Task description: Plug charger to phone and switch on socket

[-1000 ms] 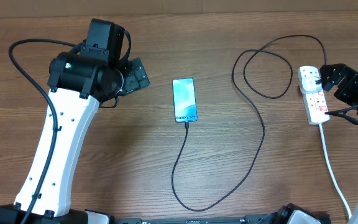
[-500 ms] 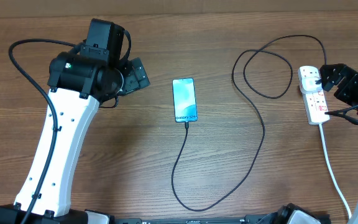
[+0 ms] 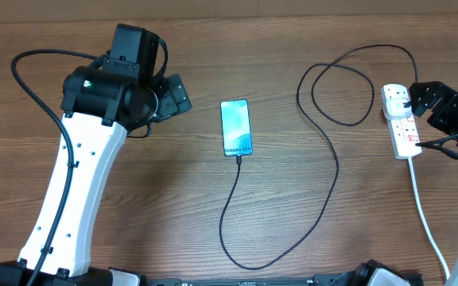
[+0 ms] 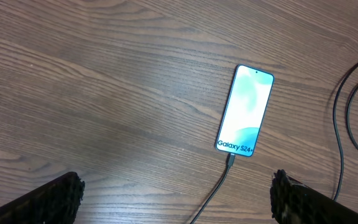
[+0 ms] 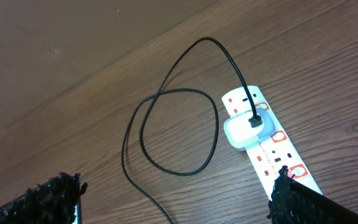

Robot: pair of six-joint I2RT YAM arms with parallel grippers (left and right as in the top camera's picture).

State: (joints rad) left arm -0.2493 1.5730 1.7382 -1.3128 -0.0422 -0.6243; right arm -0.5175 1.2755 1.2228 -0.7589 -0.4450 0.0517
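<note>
The phone [image 3: 236, 128] lies flat at mid-table, its light blue face up, and also shows in the left wrist view [image 4: 245, 111]. The charger's thin black cable [image 3: 237, 199] meets the phone's lower end with its connector tip [image 4: 230, 160], loops across the table [image 5: 166, 124] and ends in a white adapter [image 5: 247, 127] seated in the socket [image 3: 402, 123]. My left gripper [image 3: 178, 94] hovers open to the left of the phone, with nothing between its fingers [image 4: 48, 202]. My right gripper [image 3: 428, 100] is open just right of the socket, one finger [image 5: 300, 202] beside a red switch [image 5: 298, 170].
The socket's thick white cord [image 3: 428, 222] runs toward the table's front right. The left arm's white link [image 3: 74, 199] stretches over the front left. The black cable loop [image 3: 336, 87] lies between phone and socket.
</note>
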